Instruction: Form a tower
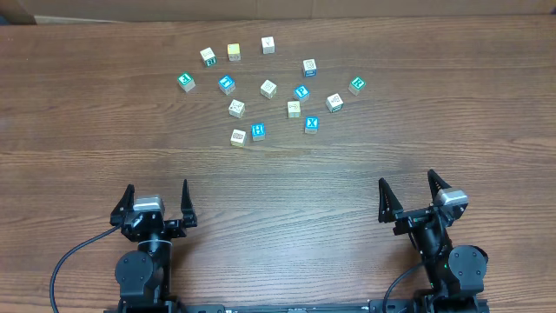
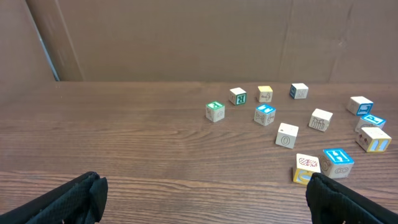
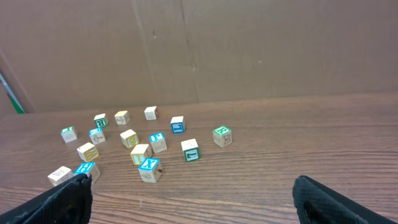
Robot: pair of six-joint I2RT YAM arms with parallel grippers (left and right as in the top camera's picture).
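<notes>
Several small wooden letter cubes lie scattered singly across the far half of the table (image 1: 87, 165); no tower is in view. Nearest me are a pale cube (image 1: 238, 137), a blue H cube (image 1: 258, 131) and a blue X cube (image 1: 311, 124). My left gripper (image 1: 157, 187) stands open at the near left with nothing between its fingers. In its wrist view the left gripper (image 2: 202, 186) has the H cube (image 2: 337, 162) just beyond its right finger. My right gripper (image 1: 407, 179) is open and empty at the near right. In the right wrist view the X cube (image 3: 149, 168) lies ahead of the right gripper (image 3: 191, 183).
A brown cardboard wall (image 2: 186, 37) closes off the back of the table. A green-topped cube (image 1: 186, 82) marks the left end of the scatter and another (image 1: 356, 84) the right end. A black cable (image 1: 65, 261) loops beside the left arm's base.
</notes>
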